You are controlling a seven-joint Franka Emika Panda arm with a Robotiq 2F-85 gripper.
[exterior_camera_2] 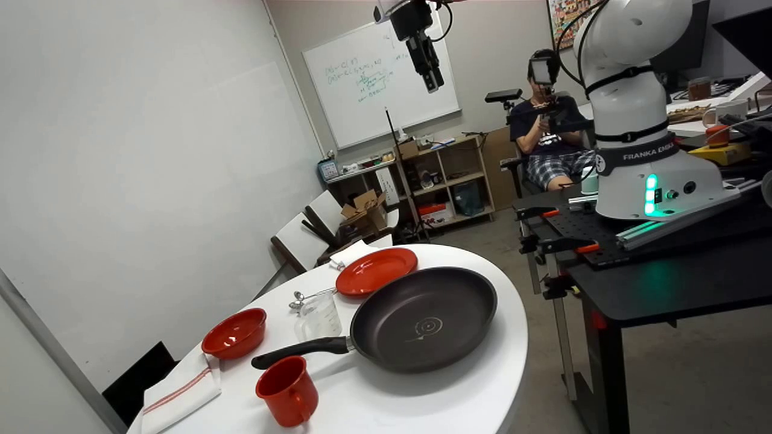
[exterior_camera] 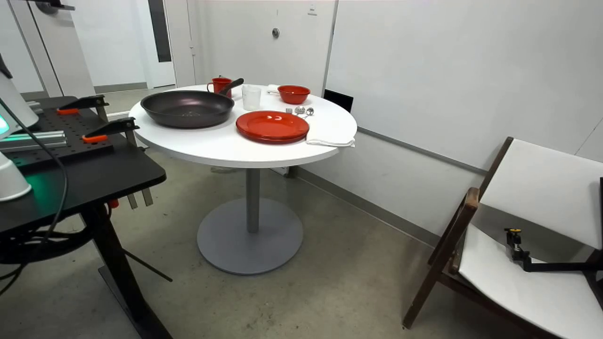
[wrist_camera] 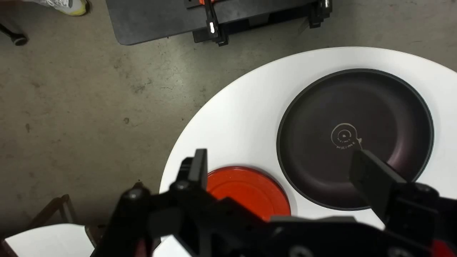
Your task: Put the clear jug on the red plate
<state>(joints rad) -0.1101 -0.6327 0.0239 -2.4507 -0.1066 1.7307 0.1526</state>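
Clear jug [exterior_camera_2: 319, 317] | see-through, faintly marked side, upright | near red plate [exterior_camera_2: 377, 270] | jaws spread wide apart

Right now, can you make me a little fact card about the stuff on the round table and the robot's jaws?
Clear jug: upright on the white table, between the black pan and the red bowl
Red plate: beside the pan; jug not on it yet
Red cup: upright, near the pan's handle
White cloth: by the plate
Striped cloth: by the bowl
Jaws: open, above the table, holding nothing
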